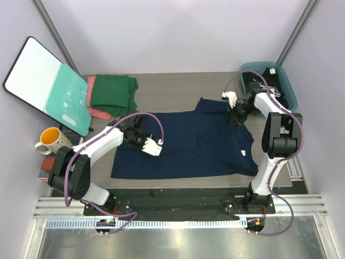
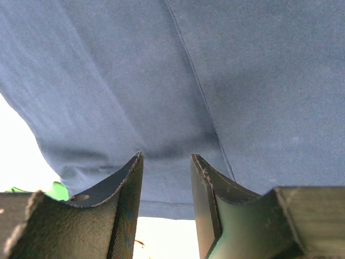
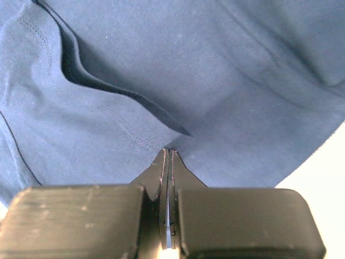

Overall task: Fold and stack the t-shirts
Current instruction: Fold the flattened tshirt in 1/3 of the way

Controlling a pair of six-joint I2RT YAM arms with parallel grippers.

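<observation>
We see a plain navy blue cloth t-shirt (image 1: 188,148) spread flat across the middle of the grey wood-grain table (image 1: 178,89), collar end toward the right of the frame. The right gripper (image 1: 237,116) sits on its upper right corner. In the right wrist view the fingers (image 3: 159,171) are pressed together and pinch a fold of the navy cloth at their tips. The left gripper (image 1: 136,133) is over the shirt's left part. In the left wrist view its jaws stand apart with the tips right against the navy cloth; we cannot tell if any cloth lies between them.

In the upper left a folded dark green t-shirt (image 1: 113,91) lies on a salmon-pink t-shirt (image 1: 99,112), beside a teal-and-white flat board (image 1: 48,83). A white ceramic mug (image 1: 48,140) with a yellow inside sits at the left edge. In the upper right a black t-shirt (image 1: 268,82) lies in a teal plastic bin (image 1: 291,91).
</observation>
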